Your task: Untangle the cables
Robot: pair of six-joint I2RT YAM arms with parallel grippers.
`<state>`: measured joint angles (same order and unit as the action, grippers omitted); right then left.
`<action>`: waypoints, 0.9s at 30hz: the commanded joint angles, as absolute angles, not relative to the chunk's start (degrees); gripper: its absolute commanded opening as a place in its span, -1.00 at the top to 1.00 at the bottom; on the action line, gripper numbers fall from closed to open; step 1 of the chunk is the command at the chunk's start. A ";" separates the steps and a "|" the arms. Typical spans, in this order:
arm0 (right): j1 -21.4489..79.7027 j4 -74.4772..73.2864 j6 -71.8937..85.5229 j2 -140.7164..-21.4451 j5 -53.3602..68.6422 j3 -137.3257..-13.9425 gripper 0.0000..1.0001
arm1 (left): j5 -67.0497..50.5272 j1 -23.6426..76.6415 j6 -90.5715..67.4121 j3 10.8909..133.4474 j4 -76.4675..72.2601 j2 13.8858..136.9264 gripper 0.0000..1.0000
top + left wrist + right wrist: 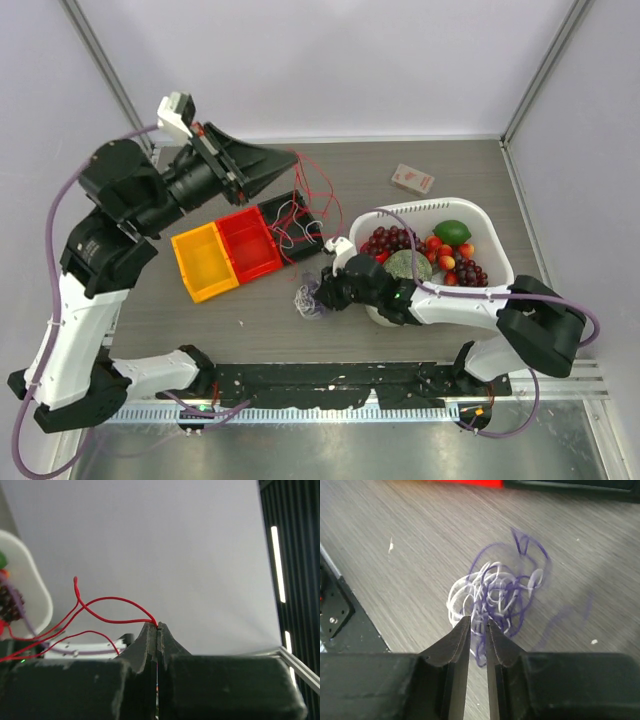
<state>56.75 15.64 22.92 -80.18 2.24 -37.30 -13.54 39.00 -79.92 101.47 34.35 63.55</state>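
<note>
Only wrist view shows right pincer [478,622] slightly open above purple-white cables [495,592].

Cables [310,298] before bins [205,262], basket [495,255] at right, box [411,179] behind.

The grey wood-grain tabletop [450,160] carries a tangle of purple and white cords [492,592] lying right at the tips of the right gripper [478,622], and a white basket of fruit [497,262] sits alongside the arm behind that gripper. Below the raised left gripper [157,625] a yellow bin [203,262], a red bin [250,243] and a black bin [295,225] stand in a touching row, and a red cord [120,599] trails from that gripper down to the black one. A small red-and-white box [412,179] lies well beyond the right gripper, near the basket's far side.
</note>
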 commanded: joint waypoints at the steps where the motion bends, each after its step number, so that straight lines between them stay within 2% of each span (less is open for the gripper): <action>1: 57.04 16.18 24.08 -77.45 2.55 -32.88 0.49 | -14.15 38.94 -75.16 114.41 36.02 68.98 1.00; 3: 57.04 14.34 23.64 -74.99 2.20 -31.91 0.37 | -13.80 39.02 -73.75 117.85 38.48 71.01 1.00; 6: 57.04 8.12 22.94 -71.46 2.37 -32.87 0.03 | -9.69 39.02 -70.76 119.62 43.40 71.89 1.00; 8: 57.04 3.46 23.29 -67.69 1.41 -34.80 -0.12 | -5.47 38.93 -68.13 119.10 47.88 71.72 1.00; 15: 57.13 -7.82 22.68 -53.28 1.50 -45.87 -0.43 | 9.49 35.43 -62.94 112.96 60.64 70.84 1.00; 22: 57.04 -11.68 21.80 -50.19 1.50 -53.16 -0.49 | 0.28 22.26 -61.53 94.68 55.47 68.55 1.00; 27: 57.04 -12.13 21.62 -48.87 -3.07 -54.23 -0.50 | -5.45 16.88 -58.54 87.02 51.33 70.75 1.00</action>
